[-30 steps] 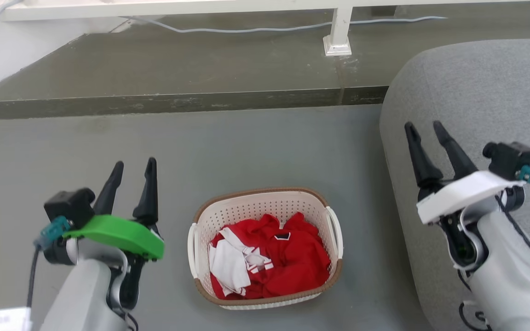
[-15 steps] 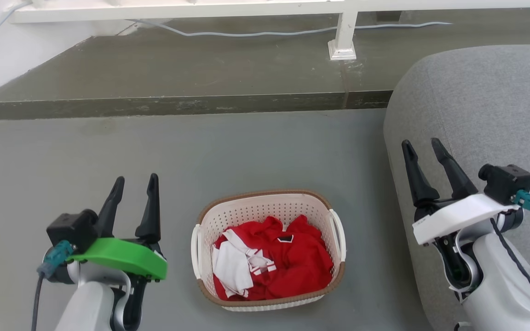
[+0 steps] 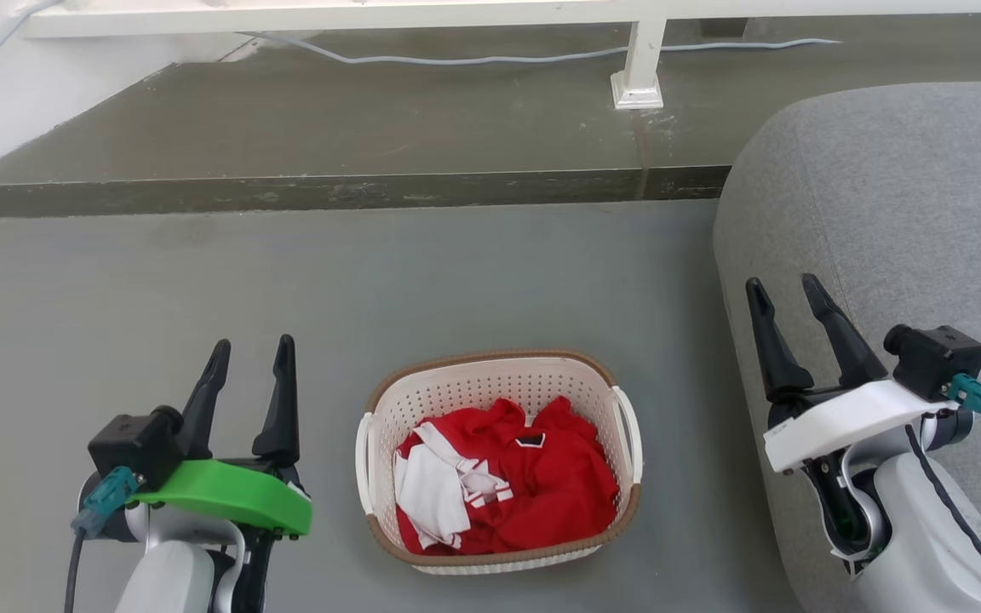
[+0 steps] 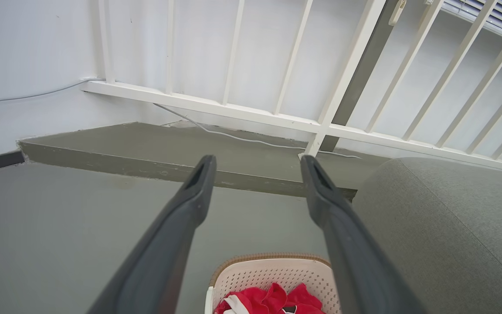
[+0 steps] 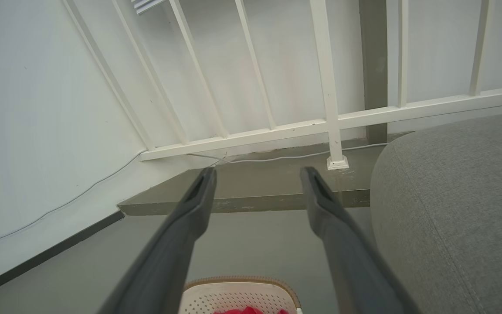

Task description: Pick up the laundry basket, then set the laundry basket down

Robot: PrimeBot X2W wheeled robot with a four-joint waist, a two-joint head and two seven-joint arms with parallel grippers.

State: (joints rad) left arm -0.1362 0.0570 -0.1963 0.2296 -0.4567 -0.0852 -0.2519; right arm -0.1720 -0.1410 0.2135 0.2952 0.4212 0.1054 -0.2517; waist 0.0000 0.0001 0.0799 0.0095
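On the grey floor [image 3: 158,298] at the middle of the head view, the laundry basket [image 3: 490,387] stands upright. It holds a heap of red and white clothes [image 3: 542,485]. To its left hangs the left gripper [image 3: 254,342], and to its right, in front of a grey sofa [image 3: 882,187], hangs the right gripper [image 3: 780,281]. Both have their jaws parted with nothing between them. Neither touches the basket or its white side handles.

As for progress, the basket resting on the floor with both grippers released and apart from it would suit two stages. Either the lift is yet to come, or the basket is already set down again. One moment does not settle which.

Behind the basket runs a raised step [image 3: 329,128], with a white railing [image 3: 639,60] and a pale cable [image 3: 456,60] on it.

From the left wrist view, two dark fingers spread wide over the floor. Low between them lies the basket's far rim with a little red cloth; the rest is cut off by the bottom edge.

From the right wrist view, the fingers are likewise spread, with a strip of the basket's far end at the bottom edge and the sofa at the right.

Hidden are the basket's floor beneath the clothes, its near outer wall, and whatever lies lower in the heap. Both arms are cut off at the frame's bottom.
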